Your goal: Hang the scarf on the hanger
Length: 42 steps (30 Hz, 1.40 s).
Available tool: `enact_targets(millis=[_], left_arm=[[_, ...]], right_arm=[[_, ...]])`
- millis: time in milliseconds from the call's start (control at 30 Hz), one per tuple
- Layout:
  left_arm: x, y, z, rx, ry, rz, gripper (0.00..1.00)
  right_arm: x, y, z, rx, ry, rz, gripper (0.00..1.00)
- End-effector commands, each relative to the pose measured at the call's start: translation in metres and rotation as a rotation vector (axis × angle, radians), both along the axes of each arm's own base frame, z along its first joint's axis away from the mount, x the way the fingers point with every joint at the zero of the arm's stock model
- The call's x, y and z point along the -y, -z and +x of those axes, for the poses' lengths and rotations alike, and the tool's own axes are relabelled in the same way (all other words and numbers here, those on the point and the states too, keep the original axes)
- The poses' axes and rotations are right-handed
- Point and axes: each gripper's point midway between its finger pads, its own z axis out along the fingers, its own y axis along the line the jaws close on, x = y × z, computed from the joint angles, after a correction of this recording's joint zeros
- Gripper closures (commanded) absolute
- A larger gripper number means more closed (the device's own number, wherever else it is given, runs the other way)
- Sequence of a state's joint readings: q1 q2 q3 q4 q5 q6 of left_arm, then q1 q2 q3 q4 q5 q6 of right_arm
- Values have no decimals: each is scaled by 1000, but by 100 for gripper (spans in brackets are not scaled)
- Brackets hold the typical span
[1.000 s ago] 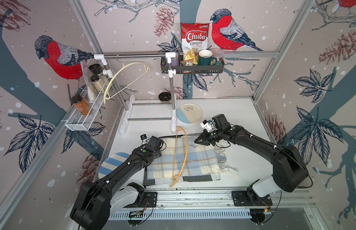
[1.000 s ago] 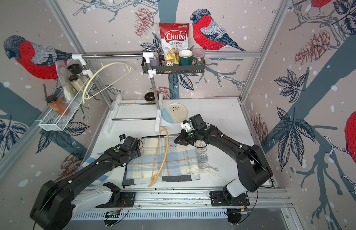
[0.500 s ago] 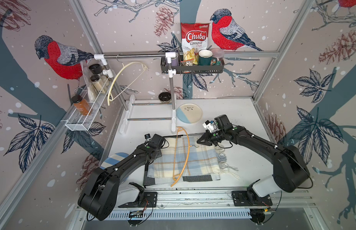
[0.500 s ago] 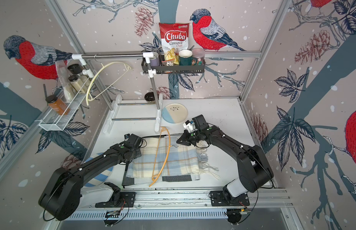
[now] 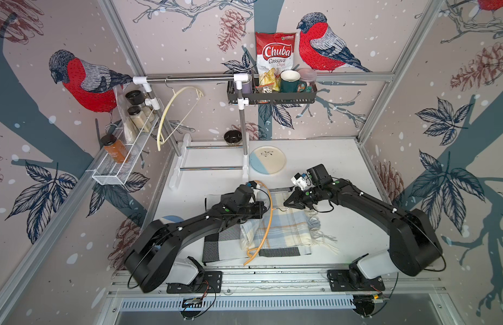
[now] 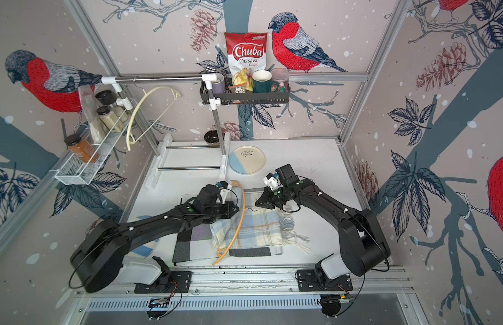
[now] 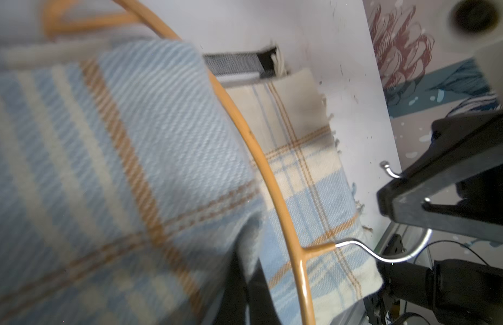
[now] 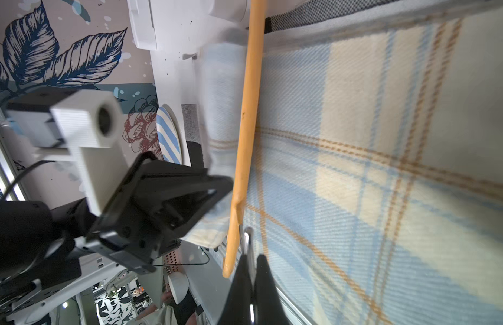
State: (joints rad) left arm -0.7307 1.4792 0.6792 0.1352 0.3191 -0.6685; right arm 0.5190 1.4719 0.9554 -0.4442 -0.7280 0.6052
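The scarf (image 5: 284, 230) (image 6: 256, 228), pale blue and cream plaid, lies on the table in both top views. On it rests an orange hanger (image 5: 268, 222) (image 6: 239, 222). My left gripper (image 5: 262, 208) (image 6: 235, 209) is shut on the scarf's left edge, raised and folded against the hanger's arm. The left wrist view shows that fold (image 7: 132, 140) beside the hanger (image 7: 273, 180) and above my shut left gripper (image 7: 246, 284). My right gripper (image 5: 287, 202) (image 8: 251, 281) is shut on the hanger's metal hook (image 8: 246, 239).
A black and grey checked cloth (image 5: 219, 244) lies under the scarf. A cream hanger (image 5: 174, 112) hangs from the rail (image 5: 188, 79). A plate (image 5: 267, 160) lies behind the arms, and a striped plate (image 5: 168, 218) lies under the left arm. Shelves with jars and chips line the back.
My left gripper shut on the scarf's left edge and drew it right toward the hanger, baring the checked cloth. The right gripper stayed on the hook.
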Motion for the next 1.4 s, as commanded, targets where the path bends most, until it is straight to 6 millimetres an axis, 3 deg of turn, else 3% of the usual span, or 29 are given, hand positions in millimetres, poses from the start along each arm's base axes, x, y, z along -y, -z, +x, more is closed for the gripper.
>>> enact_targets(millis=[0, 133, 233, 333, 433, 533, 700, 833, 933, 1000, 1033, 1100, 1133, 1200, 1267, 1367], left_arm=[[35, -1, 13, 3, 15, -129, 100], [35, 28, 20, -36, -11, -63, 100], [37, 24, 19, -27, 5, -80, 100], [33, 9, 15, 15, 40, -54, 54], [17, -19, 10, 84, 52, -12, 32], [0, -43, 7, 115, 44, -18, 21], [-26, -68, 3, 136, 18, -29, 19], [-44, -67, -2, 156, -43, -83, 15], [-52, -63, -1, 158, -59, -36, 19], [-82, -52, 7, 162, -190, 87, 23], [-107, -44, 10, 150, -298, 170, 23], [-151, -35, 10, 114, -478, 270, 16], [-162, -27, 6, 84, -520, 267, 9], [-150, -18, 1, 40, -481, 127, 4], [-121, -20, 2, 16, -399, -27, 9], [-76, -16, -2, -58, -250, -176, 34]], right_arm=[[8, 4, -7, -33, 17, -29, 100], [13, 0, -10, -25, 21, -34, 100], [14, -1, -11, -29, 26, -28, 100], [14, -2, -11, -29, 26, -24, 100], [14, 1, -9, -36, 28, -30, 100], [15, 2, -8, -33, 31, -31, 100], [15, 1, -5, -27, 36, -31, 100], [15, 2, -4, -28, 38, -33, 100], [17, 5, -4, -29, 40, -45, 100], [17, 6, -4, -26, 41, -52, 100], [17, 6, -4, -27, 41, -53, 100], [17, 6, -5, -27, 39, -53, 100], [17, 6, -5, -27, 35, -54, 100], [16, 6, -7, -25, 28, -55, 100], [14, 6, -8, -22, 19, -56, 100], [9, 6, -12, -19, -3, -63, 100]])
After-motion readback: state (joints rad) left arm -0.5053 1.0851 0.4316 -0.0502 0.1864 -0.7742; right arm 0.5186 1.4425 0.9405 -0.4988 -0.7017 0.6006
